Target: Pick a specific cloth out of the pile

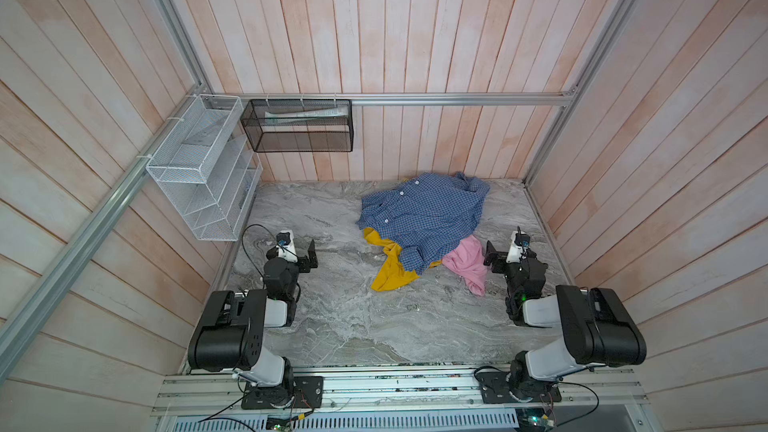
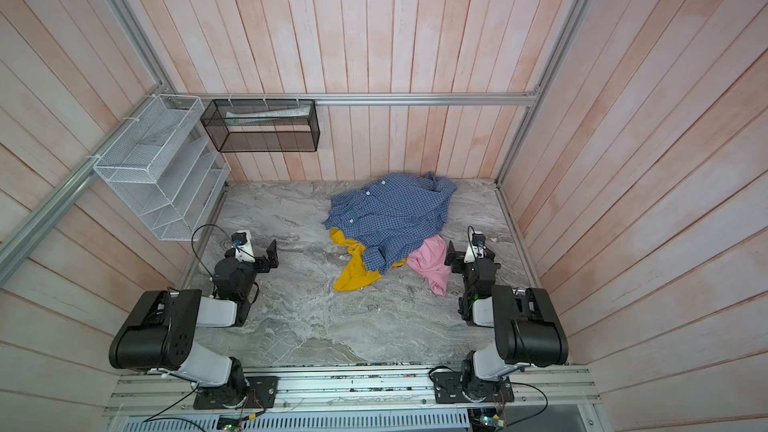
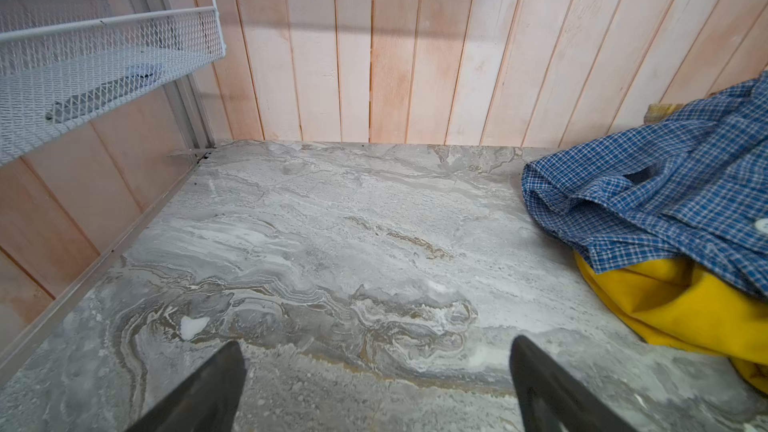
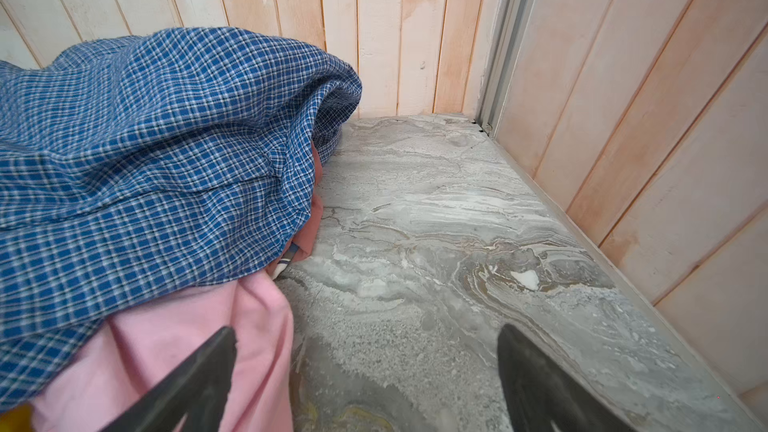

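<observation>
the pile [image 1: 419, 238] lies toward the table's [image 1: 332, 326] far right corner. the blue checked shirt [image 1: 424, 214] lies on top and covers part of the pink cloth [image 1: 467, 263], which sticks out at the pile's near right side; the mustard-yellow cloth [image 1: 388, 272] sticks out at its near left. the right gripper [image 1: 490, 257] sits just beside the pink cloth, fingers spread, grasping nothing. the left gripper [image 1: 311, 257], likewise spread and empty, stands well apart.

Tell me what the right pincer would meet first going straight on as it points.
Probably only bare table up to the back wall: the right pincer stands open, its midline just clear of the blue checked shirt. One finger overlaps the pink cloth in view, so it may brush that; depth unclear.
</observation>
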You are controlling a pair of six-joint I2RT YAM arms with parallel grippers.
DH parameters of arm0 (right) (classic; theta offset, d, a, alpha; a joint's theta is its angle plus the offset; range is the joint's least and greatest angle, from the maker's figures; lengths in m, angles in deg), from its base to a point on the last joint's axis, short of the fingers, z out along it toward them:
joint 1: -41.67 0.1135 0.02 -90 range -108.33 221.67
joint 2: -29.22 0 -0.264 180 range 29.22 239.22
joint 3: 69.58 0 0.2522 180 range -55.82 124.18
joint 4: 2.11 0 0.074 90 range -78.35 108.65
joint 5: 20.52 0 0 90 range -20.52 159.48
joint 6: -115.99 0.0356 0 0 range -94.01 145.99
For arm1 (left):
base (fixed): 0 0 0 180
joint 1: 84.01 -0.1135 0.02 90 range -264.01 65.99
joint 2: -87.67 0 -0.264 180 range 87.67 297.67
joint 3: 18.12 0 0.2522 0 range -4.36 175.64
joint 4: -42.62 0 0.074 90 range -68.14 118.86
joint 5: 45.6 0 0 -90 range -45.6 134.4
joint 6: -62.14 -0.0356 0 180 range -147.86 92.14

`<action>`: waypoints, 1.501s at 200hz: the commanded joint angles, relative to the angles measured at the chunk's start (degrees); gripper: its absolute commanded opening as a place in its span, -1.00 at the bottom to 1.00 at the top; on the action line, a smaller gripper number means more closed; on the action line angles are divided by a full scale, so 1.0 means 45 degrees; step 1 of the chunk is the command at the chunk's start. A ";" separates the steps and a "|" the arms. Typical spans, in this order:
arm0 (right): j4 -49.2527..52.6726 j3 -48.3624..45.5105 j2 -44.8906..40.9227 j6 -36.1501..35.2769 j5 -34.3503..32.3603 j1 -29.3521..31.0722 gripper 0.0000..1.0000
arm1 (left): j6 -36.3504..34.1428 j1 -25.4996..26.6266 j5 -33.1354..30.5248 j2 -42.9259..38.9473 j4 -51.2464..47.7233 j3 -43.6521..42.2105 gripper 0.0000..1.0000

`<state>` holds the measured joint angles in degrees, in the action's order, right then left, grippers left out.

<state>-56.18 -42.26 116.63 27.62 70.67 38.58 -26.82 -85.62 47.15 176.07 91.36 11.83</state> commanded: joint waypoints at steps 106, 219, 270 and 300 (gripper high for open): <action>0.0043 0.0193 -0.0129 -0.0001 0.0096 -0.0051 0.96 | -0.0162 -0.0036 0.0172 -0.0016 -0.0078 0.0238 1.00; 0.5774 0.1998 -0.2741 0.3059 -0.1019 -0.0741 0.94 | 0.2682 -0.0310 -0.2054 -0.2337 -0.8894 0.3743 1.00; 1.0390 0.2245 -0.5631 0.7851 0.2932 -0.2227 0.86 | 0.4931 -0.0017 -0.1568 -0.3180 -1.0624 0.4480 1.00; 1.1896 0.1851 -0.5917 0.8756 0.4956 -0.2242 0.79 | 0.4999 0.0503 -0.1138 -0.2615 -1.1214 0.5156 1.00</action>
<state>-15.00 -32.10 90.14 59.70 82.56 28.68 -7.32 -84.99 40.98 162.39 47.06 31.41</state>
